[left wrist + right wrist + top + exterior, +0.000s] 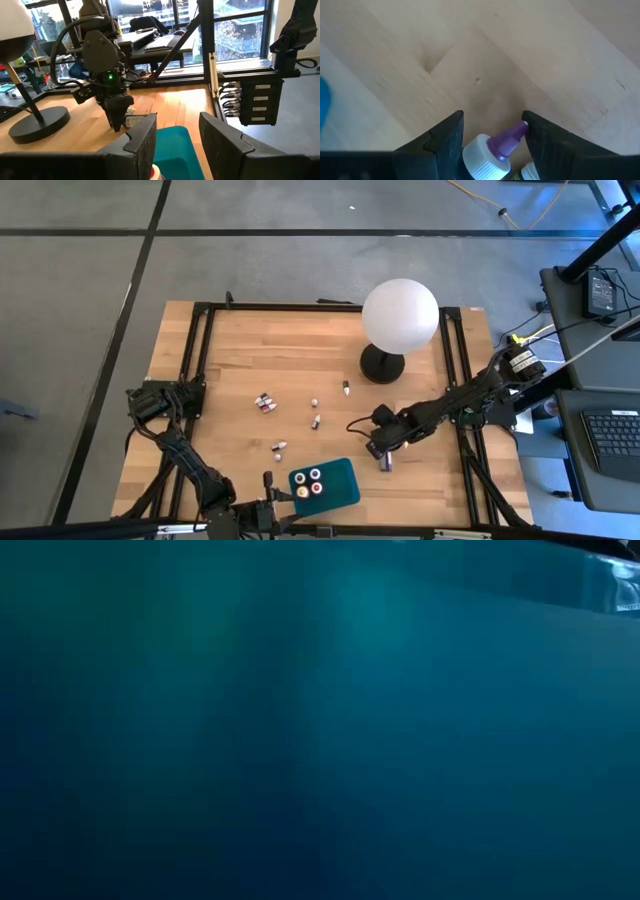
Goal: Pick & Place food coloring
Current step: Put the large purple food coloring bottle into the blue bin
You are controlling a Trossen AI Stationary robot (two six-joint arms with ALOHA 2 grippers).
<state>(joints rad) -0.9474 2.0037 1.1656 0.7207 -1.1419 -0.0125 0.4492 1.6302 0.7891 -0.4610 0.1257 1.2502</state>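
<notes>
Purple-tipped, a white-collared food coloring bottle (pixel 492 150) lies on the wooden table (pixel 300 350) toward its right edge, between the right gripper's (pixel 384 461) open jaws. Left gripper (pixel 175 142) hovers open over the teal tray (pixel 345 485) at the near edge.

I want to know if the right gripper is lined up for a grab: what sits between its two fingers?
In the right wrist view, a purple-tipped, white-capped food coloring bottle lies between the right gripper's open fingers, over bare wood.
</notes>
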